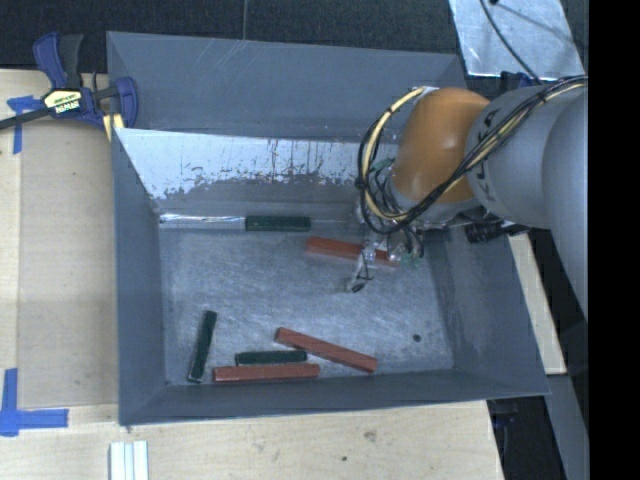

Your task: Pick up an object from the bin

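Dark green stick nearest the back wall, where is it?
The dark green stick lies along the foot of the back wall, left of the reddish stick by the gripper.

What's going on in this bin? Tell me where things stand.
The robot arm comes into the grey bin from the right. Its hand sits low over the floor, right at the end of a reddish-brown stick; whether it grips that stick can't be told. A dark green stick lies along the back wall, and other red and green sticks lie near the front wall.
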Controlling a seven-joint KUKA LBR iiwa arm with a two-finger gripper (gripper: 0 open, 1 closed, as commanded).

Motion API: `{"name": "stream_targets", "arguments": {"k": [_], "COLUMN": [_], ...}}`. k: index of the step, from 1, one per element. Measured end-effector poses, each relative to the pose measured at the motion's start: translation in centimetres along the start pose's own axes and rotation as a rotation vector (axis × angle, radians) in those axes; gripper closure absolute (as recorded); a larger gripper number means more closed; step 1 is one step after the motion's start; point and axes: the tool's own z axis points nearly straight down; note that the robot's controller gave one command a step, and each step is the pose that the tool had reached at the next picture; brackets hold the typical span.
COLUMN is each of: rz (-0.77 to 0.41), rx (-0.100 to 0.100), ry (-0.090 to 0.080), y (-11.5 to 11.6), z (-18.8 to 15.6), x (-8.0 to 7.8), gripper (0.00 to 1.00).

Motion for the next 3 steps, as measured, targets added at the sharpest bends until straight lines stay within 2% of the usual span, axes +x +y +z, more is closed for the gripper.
{"name": "stream_targets", "arguments": {"k": [3], "rz": [-0.005], "rx": [0.0], "ry": [-0.004], "y": [-0.03], "z": [-0.12], "x": [-0.18], "gripper": [0.0]}}
